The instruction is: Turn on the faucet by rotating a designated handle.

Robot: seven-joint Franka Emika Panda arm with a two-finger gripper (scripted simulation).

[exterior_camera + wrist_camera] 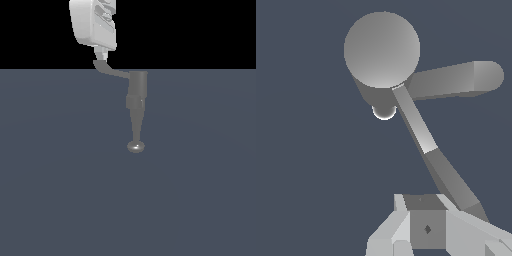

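A flat, matte slate-blue floor (60,200) spreads out wide and unbroken, filling most of what I see in the exterior view and lying behind everything in the wrist view as the same even blue-grey. It ends at a straight, level edge, above which there is only a plain black backdrop (200,30) with no wall, window or furniture to make out. The light is soft and even, leaving the surface one uniform tone with hardly any shadow on it.

Handle (111,70) juts from faucet (136,107) toward exterior view's left, under gripper (102,54)
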